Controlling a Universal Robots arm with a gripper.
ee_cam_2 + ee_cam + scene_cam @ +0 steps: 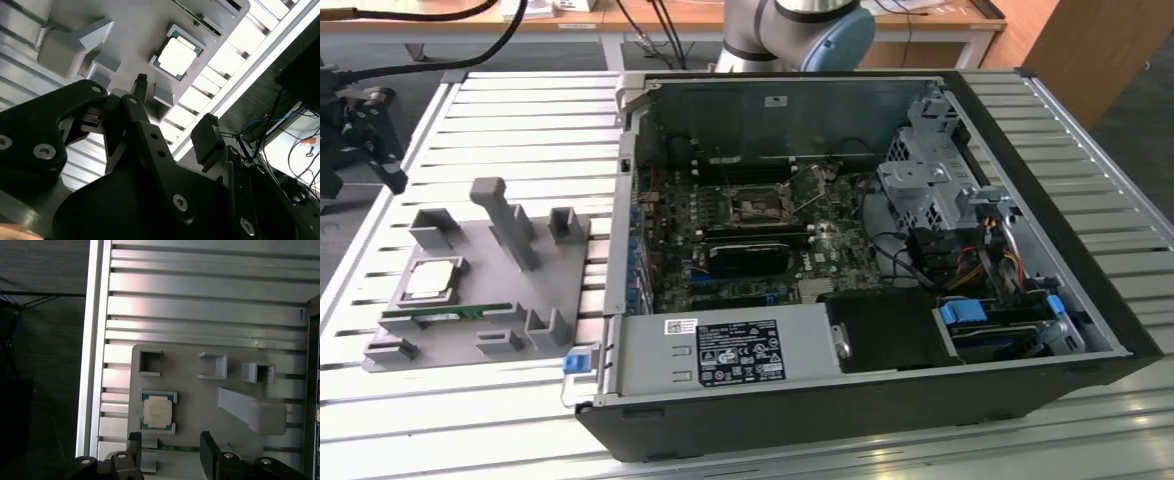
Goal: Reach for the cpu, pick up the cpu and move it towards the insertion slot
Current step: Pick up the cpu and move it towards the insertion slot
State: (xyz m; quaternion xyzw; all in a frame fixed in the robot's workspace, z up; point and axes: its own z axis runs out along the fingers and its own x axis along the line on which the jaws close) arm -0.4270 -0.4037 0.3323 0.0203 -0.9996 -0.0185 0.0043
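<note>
One cpu is being cradled in a recess of the gray fixture plate, near the gripper, whose jaws are being held spread and empty. The insertion slot is being shown inside the open computer case, where a printed label is being displayed.

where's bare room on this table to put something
Bare table slats lie between the grey fixture and the far edge, and along the near edge. Crowded: the fixture with pegs, cpu, memory stick; the computer case.
</note>
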